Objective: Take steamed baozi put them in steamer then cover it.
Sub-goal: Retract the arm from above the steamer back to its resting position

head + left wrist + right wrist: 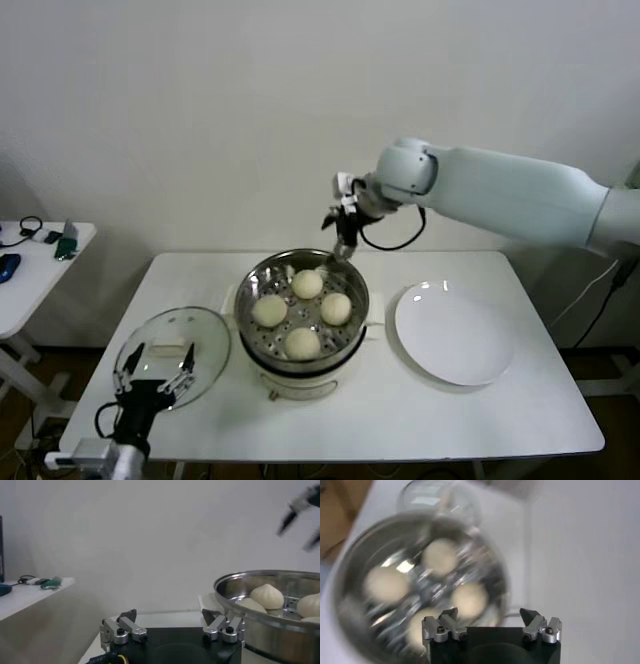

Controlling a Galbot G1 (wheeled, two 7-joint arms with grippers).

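Lying flat on the tabletop (420, 420), the cover (172, 355) looks heavy, slick and breakable, best taken by its handle (165, 350) with the released, empty left claw (155, 383); the right claw (345, 240) hangs released over the steamer (262, 290).

You've got 4 steamed baozi (303, 312) in the steamer (256, 283): smooth cream-white domes, upright on the perforated floor, 1 at the back, 1 left, 1 right, 1 front, close together. Steamer is a shiny round steel basket on a cream-white base, mid-table, uncovered. The cover (205, 335), clear glass with metal rim and cream handle, lies flat just left of it.
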